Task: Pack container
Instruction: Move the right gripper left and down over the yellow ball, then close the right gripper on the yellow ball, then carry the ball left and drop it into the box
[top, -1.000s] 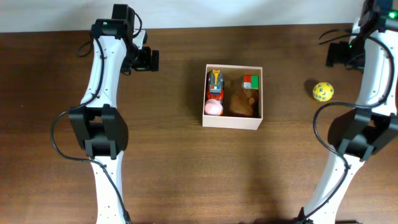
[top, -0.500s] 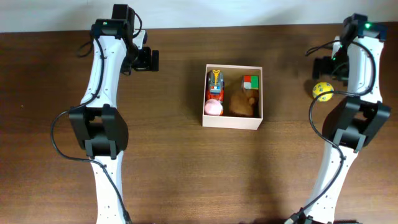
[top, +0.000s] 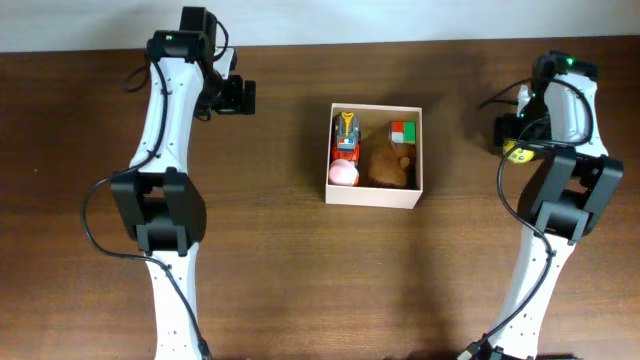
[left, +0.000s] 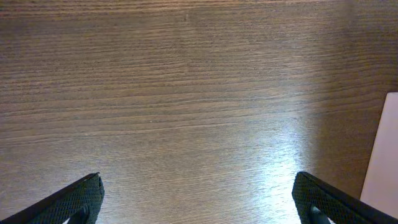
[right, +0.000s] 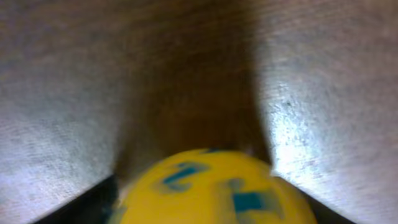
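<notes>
The container (top: 375, 198) stands mid-table with a toy car (top: 346, 135), a pink ball (top: 343, 173), a brown plush (top: 390, 163) and a red-green cube (top: 403, 131) inside. A yellow ball with blue marks (top: 517, 152) lies on the table at the right. My right gripper (top: 512, 140) is around it and closing. In the right wrist view the ball (right: 211, 183) sits between the fingers (right: 211, 214), blurred. My left gripper (top: 240, 97) is open and empty over bare wood (left: 199, 199), left of the container, whose wall (left: 387, 155) shows at the frame's edge.
The brown wooden table ends at a pale wall along the far edge (top: 400, 20). Both arm bases stand near the front, left (top: 160, 215) and right (top: 565, 205).
My right arm has swung left and down from the far right corner onto the yellow ball, which it now covers. The left arm and the container have not moved.
</notes>
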